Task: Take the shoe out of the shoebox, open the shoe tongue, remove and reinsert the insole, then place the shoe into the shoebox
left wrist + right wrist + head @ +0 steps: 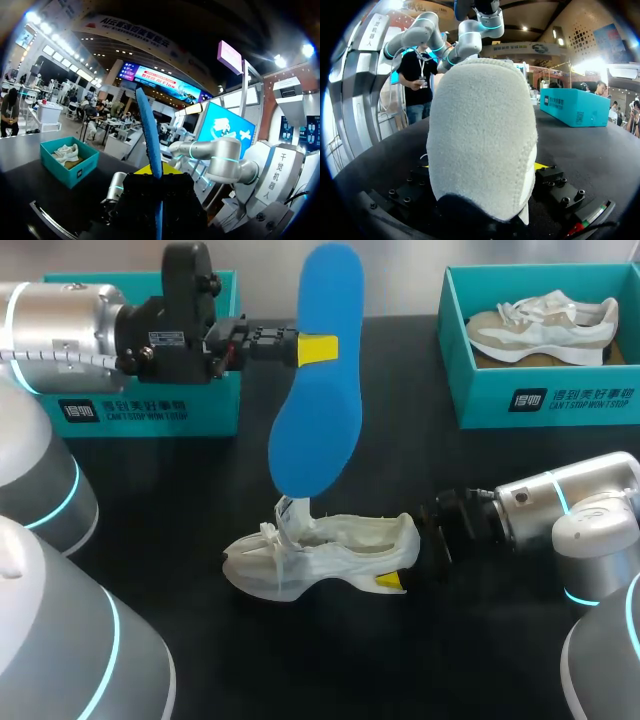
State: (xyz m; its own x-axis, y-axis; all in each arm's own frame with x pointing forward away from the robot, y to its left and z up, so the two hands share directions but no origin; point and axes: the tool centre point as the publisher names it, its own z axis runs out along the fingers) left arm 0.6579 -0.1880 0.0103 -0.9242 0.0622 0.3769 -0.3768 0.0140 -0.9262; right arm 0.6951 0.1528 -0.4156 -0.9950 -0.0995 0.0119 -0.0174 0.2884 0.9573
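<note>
Pinching insole (pixel 315 430): left gripper (pixel 318 348) | right gripper (pixel 403 560) clamps shoe (pixel 330 545) heel | far finger hidden

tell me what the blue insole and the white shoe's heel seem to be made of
insole: probably foam, with a smooth matte blue face, and thin where it is seen edge-on in the left wrist view. shoe heel: fuzzy off-white textile, fleece or suede-like, its nap plain in the right wrist view; exact fabric unclear.

Black logo and dark lettering mark the fronts of the left shoebox (pixel 140 412) and right shoebox (pixel 572 400), while a small label (pixel 160 340) on the left gripper (pixel 318 348) seems too fine to read.
</note>
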